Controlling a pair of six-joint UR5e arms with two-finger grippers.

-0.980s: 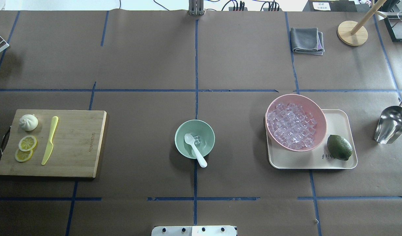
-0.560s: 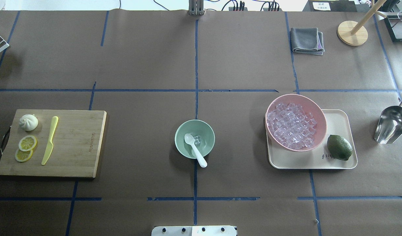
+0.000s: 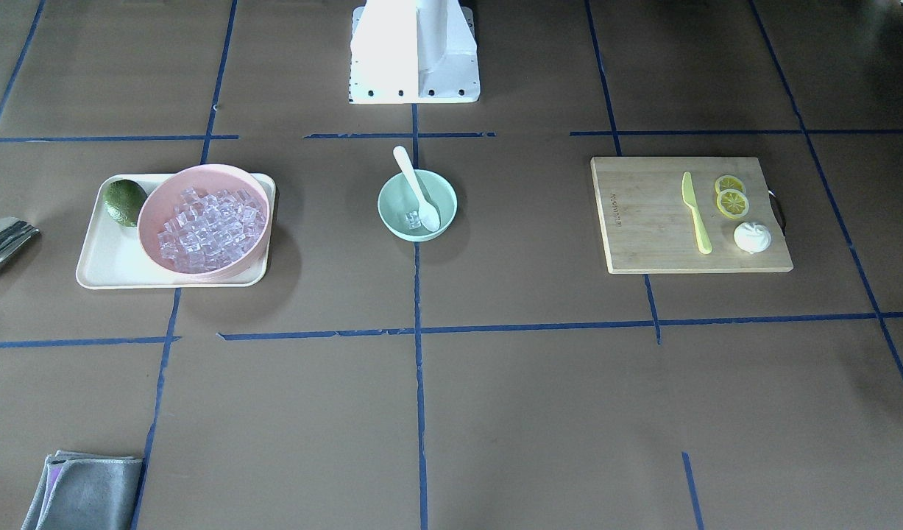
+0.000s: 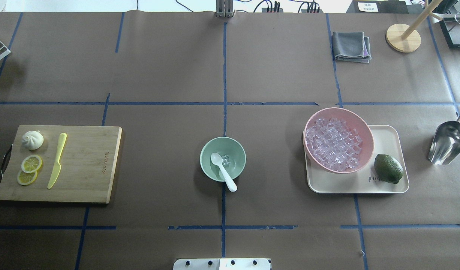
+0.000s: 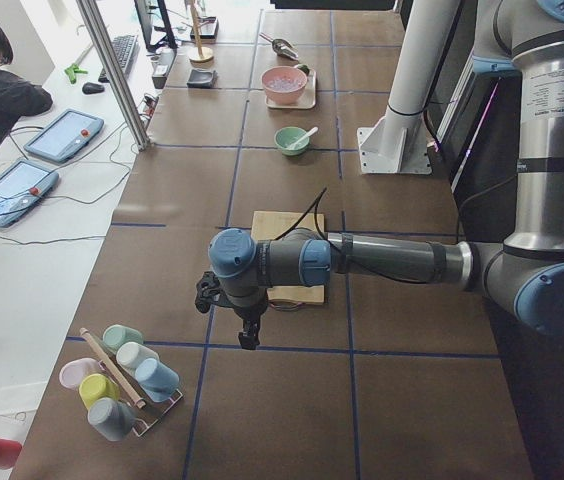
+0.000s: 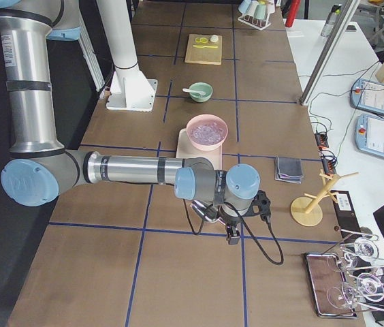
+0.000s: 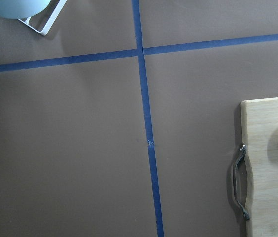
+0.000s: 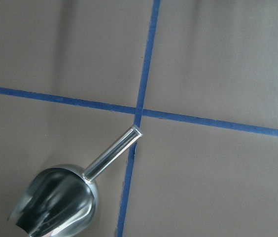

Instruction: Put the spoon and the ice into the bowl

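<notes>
The mint-green bowl (image 4: 205, 157) stands mid-table; it also shows in the front-facing view (image 3: 392, 206). The white spoon (image 4: 223, 170) lies in it, scoop down inside and handle out over the near rim. A few clear ice cubes (image 4: 227, 160) lie in the bowl beside the scoop. More ice (image 4: 333, 144) fills the pink bowl (image 4: 361, 129). My left gripper (image 5: 249, 335) hangs over the table's far left end and my right gripper (image 6: 233, 235) over the far right end, near the scoop. Both are open.
A bamboo cutting board (image 4: 87, 165) at the left holds a yellow-green knife (image 4: 57, 160), lemon slices and a bun. A cream tray (image 4: 387, 185) holds the pink bowl and an avocado (image 4: 388, 168). A metal scoop (image 4: 448, 142), a grey cloth (image 4: 351, 46) and a cup rack (image 5: 122, 385) stand around.
</notes>
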